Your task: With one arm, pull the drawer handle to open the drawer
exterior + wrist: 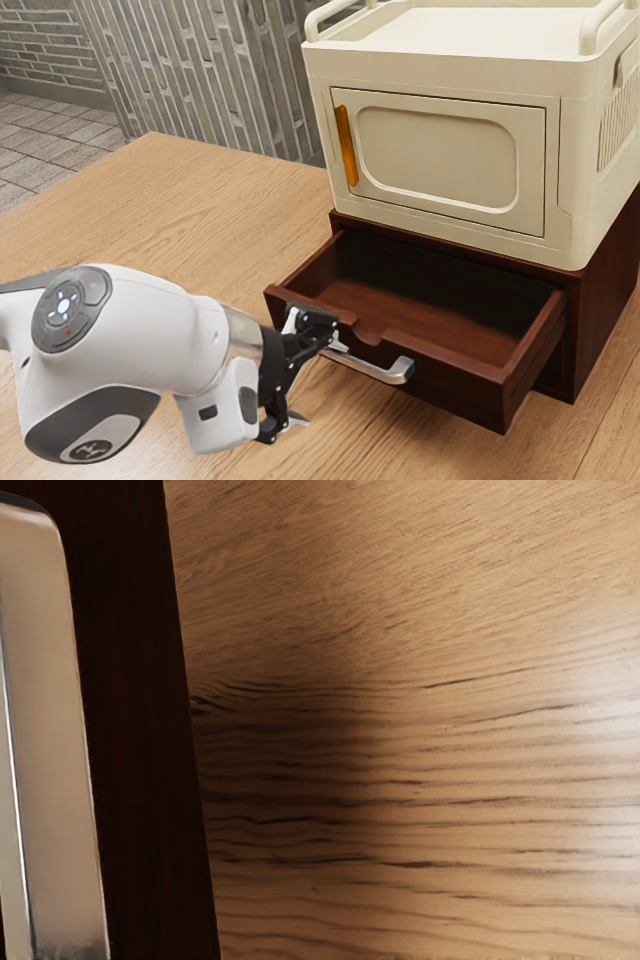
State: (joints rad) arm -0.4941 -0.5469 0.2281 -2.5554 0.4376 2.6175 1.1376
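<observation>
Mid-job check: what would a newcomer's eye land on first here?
Probably the big cream cabinet with its bright orange handle, on top of the dark wooden unit. Next, the drawer pulled out beneath it, with the open claw at its silver handle.

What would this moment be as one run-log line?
drawer: open | fingers: spread apart, one near metal handle | cream door above: shut

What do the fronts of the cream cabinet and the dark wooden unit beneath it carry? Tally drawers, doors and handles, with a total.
Drawers: 1 (dark brown drawer, open)
Doors: 1 (cream door, closed)
Handles: 2 (orange handle, silver bar handle)
Total: 4
</observation>
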